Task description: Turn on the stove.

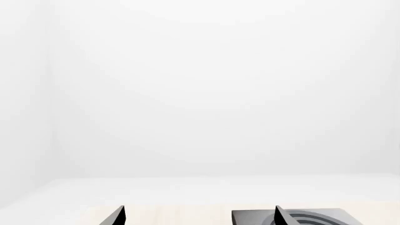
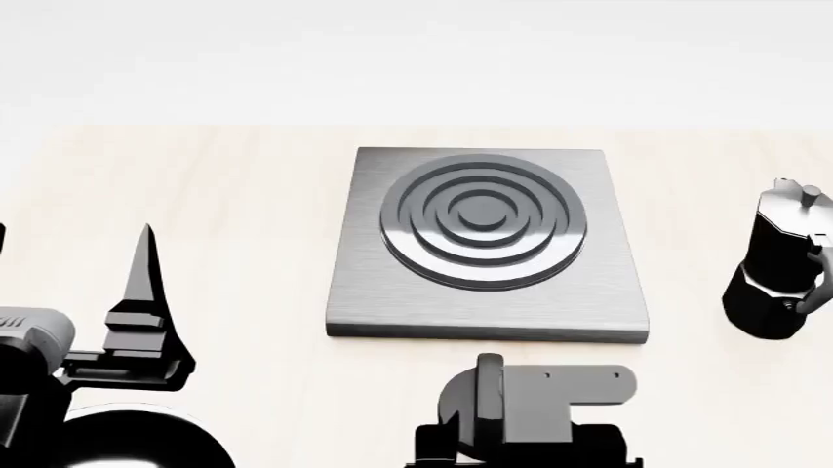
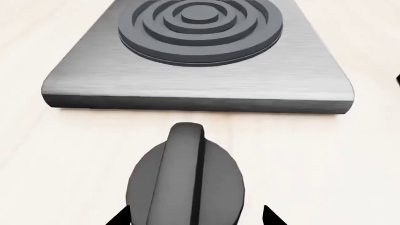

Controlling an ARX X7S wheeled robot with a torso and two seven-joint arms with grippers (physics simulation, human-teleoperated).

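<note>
The right gripper point(image 3: 195, 216), jaws spread and empty, straddles the knob point(image 3: 185, 180), whose fin points at 12 o'clock toward the stove point(image 3: 112, 77); the left gripper point(image 1: 198, 216), open, hangs farther off.

A simulated kitchen is suggested by a flat grey metal stove point(image 2: 485, 244) and black faceted moka pot point(image 2: 778, 263) set on a pale wooden bench point(image 2: 248, 195).

The flat square grey metal stove point(image 2: 489, 244) is lying mid-table point(image 2: 248, 195), its black finned knob point(image 3: 185, 180) sitting just before it, the black faceted moka pot point(image 2: 778, 263) standing to its right.
</note>
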